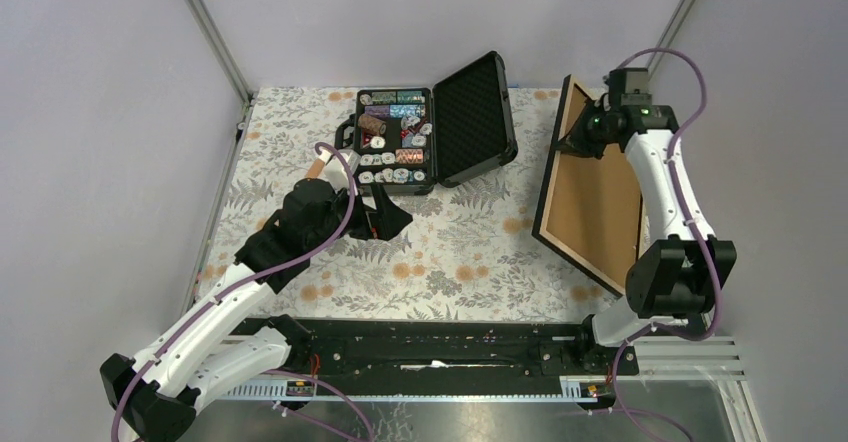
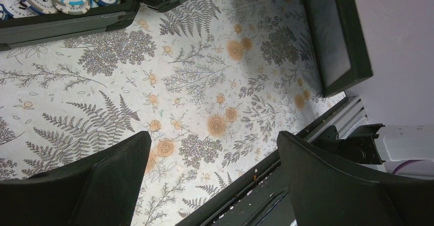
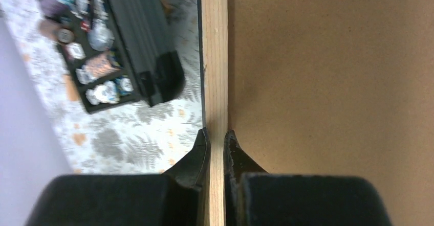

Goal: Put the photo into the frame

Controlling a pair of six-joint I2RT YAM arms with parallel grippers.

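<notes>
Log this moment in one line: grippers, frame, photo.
right gripper: shut on frame wood edge | frame: tilted, back showing | left gripper: open, empty, over tablecloth | photo: not seen

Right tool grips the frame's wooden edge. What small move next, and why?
Probably tip the frame flat, backing up: the right tool is shut on its wooden rim, it stands tilted on one edge, and the open left tool is clear.

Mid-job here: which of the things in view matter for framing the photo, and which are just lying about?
Job: frame, tilted up, its wooden edge pinched by the right end effector; left end effector, open, empty. Photo not identifiable.
Lying about: open poker chip case with chips; floral tablecloth.
</notes>
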